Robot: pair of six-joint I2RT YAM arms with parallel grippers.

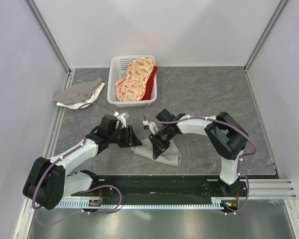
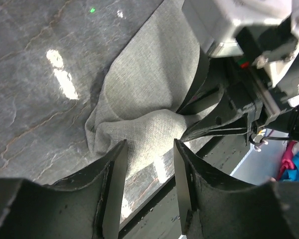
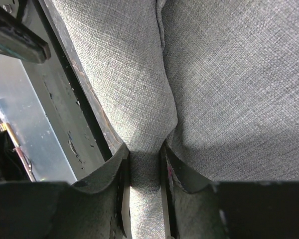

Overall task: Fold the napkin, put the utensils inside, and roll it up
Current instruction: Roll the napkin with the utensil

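Note:
The grey-green napkin (image 1: 165,153) lies bunched near the table's front edge, between my two grippers. My right gripper (image 1: 157,144) is shut on a raised fold of it; in the right wrist view the cloth (image 3: 229,74) fills the frame and is pinched between the jaws (image 3: 145,152). My left gripper (image 1: 134,137) is open just left of the napkin; in the left wrist view the jaws (image 2: 149,147) stand apart in front of the cloth's bulging edge (image 2: 149,94), with nothing between them. The fork is out of view.
A white basket (image 1: 112,85) at the back holds orange-pink patterned cloths (image 1: 134,79) and a red cloth (image 1: 150,85). A stack of grey and white cloths (image 1: 79,93) lies at the back left. The black base rail (image 1: 154,185) runs just in front of the napkin.

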